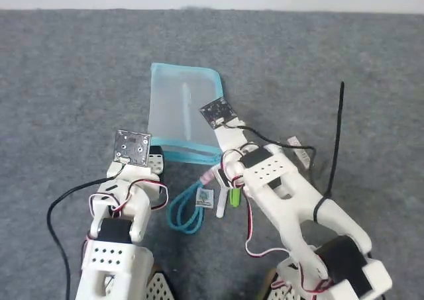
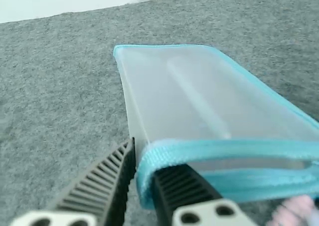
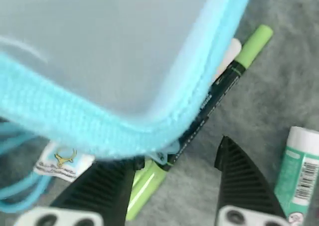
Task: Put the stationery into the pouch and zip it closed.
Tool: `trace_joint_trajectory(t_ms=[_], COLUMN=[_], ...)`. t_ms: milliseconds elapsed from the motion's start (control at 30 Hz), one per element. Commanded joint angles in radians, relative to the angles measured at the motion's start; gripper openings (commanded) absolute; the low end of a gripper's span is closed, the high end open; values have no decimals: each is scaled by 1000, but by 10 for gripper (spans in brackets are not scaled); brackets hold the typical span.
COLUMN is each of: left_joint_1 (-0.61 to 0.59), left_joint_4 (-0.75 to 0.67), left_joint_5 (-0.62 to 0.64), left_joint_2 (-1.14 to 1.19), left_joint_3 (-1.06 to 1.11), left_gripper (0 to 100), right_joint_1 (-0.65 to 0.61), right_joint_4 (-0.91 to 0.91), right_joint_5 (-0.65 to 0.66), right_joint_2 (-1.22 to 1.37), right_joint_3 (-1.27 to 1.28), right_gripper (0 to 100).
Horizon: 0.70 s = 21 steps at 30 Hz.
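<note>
Carpet (image 1: 66, 81); left end effector (image 2: 144, 161) tight on pouch (image 2: 199, 96); right end effector (image 3: 174, 156) agape.

The pouch (image 1: 182, 111) is frosted see-through with light turquoise trim, sitting on a speckly grey mat (image 1: 66, 81). The marker (image 3: 214, 99) is black with lime green ends. The cord (image 1: 173, 210) is blue and the glue stick (image 3: 299, 171) is white and teal.
</note>
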Motion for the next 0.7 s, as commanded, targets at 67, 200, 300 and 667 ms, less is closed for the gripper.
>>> trace_joint_trajectory(t_ms=[67, 200, 300, 667], left_joint_1=[3, 2, 8, 8], left_joint_4=[-17, -17, -17, -17], left_joint_5=[-12, -12, -12, -14], left_joint_2=[-26, -26, -26, -26], left_joint_3=[-19, -19, -19, -19], left_gripper=[11, 11, 11, 11], right_joint_1=[18, 82, 93, 202], right_joint_4=[-27, 10, 22, 193], right_joint_5=[-54, -57, -57, -23], right_joint_2=[85, 163, 205, 205], right_joint_3=[-31, -80, -103, -221], right_gripper=[223, 175, 92, 7])
